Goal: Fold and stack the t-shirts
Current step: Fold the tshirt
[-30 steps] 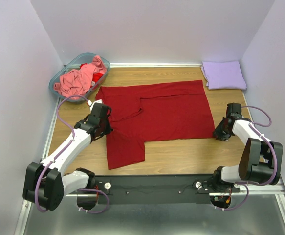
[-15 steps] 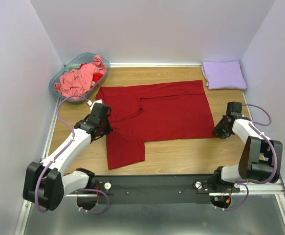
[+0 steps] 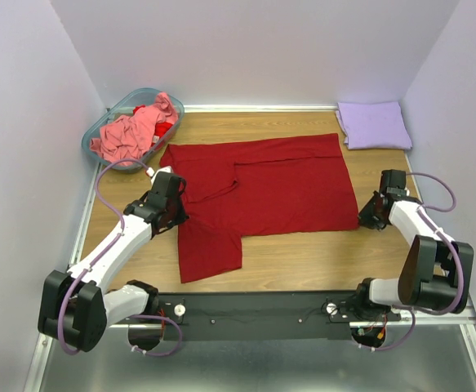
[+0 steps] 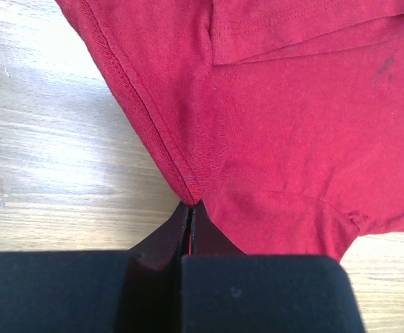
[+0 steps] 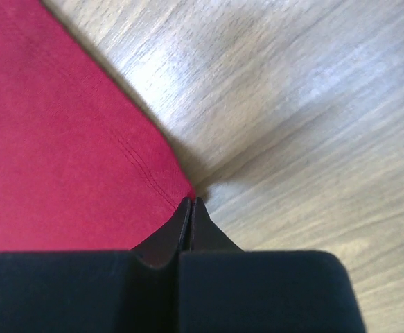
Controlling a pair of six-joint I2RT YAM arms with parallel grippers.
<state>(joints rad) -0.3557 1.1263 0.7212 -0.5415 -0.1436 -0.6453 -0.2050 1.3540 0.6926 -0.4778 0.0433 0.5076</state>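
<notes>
Since your right gripper [image 5: 190, 202] pinches only the very corner of the dark red t-shirt [image 3: 286, 188], left gripper [image 4: 190, 206] clamped on its edge, lifting could slip it free.

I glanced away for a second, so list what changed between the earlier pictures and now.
The right gripper closed its jaws on the near right corner of the dark red t-shirt; its arm barely shifted. The left gripper stayed shut on the shirt's left edge. The shirt, the lavender t-shirt and the basket lie as before.
</notes>
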